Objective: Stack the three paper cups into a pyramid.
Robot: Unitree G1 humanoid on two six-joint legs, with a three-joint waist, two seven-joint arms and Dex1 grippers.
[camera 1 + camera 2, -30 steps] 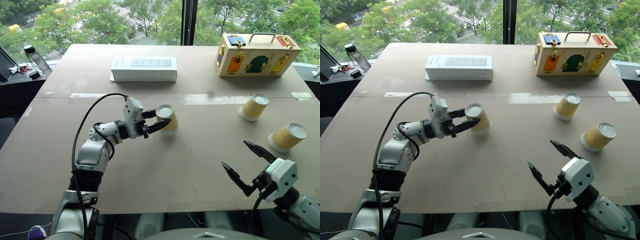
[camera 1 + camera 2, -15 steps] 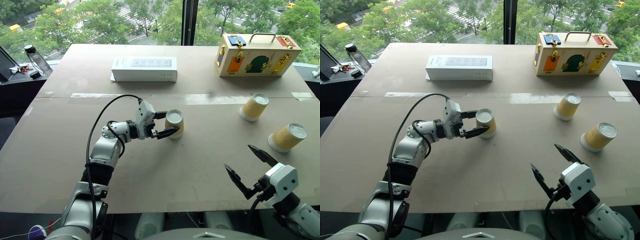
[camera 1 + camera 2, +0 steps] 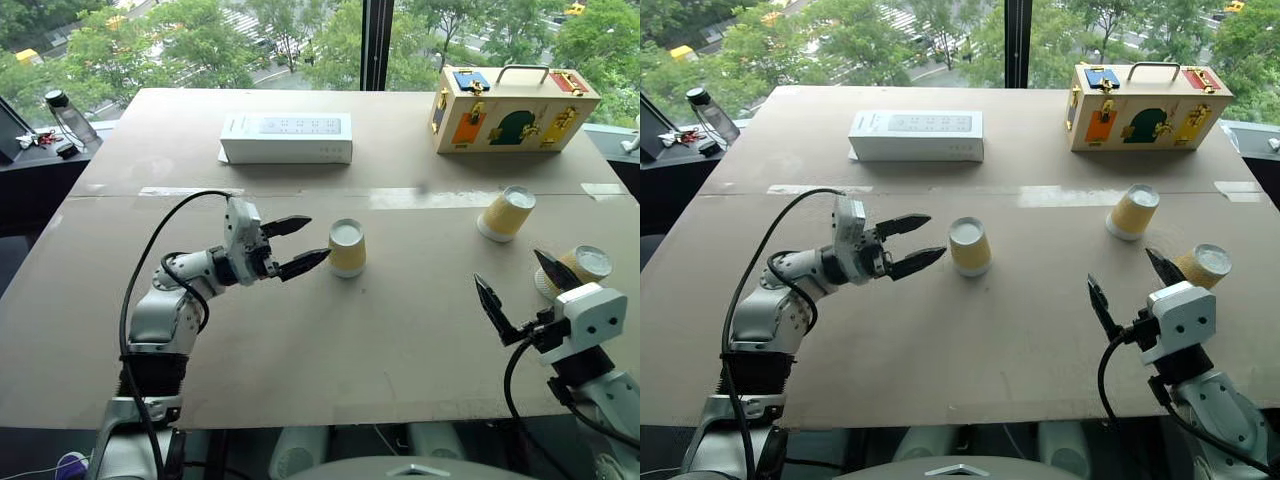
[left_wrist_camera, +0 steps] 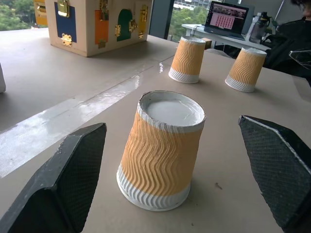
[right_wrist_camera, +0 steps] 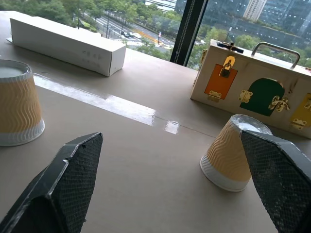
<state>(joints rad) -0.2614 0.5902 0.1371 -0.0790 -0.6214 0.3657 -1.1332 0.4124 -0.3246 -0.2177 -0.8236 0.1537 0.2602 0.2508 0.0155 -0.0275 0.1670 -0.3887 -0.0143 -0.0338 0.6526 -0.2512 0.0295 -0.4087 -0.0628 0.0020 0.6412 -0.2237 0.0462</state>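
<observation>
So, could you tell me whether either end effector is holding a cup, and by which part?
Nothing is held: left end effector and right end effector both stand open, clear of the cups.

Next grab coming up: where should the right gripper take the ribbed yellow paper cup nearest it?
Probably across the ribbed yellow paper cup's mid-wall, coming level from the robot's side. It stands rim-down, white base up, tapering upward, so a low-to-middle pinch should slip less. The right gripper is open just before it.
</observation>
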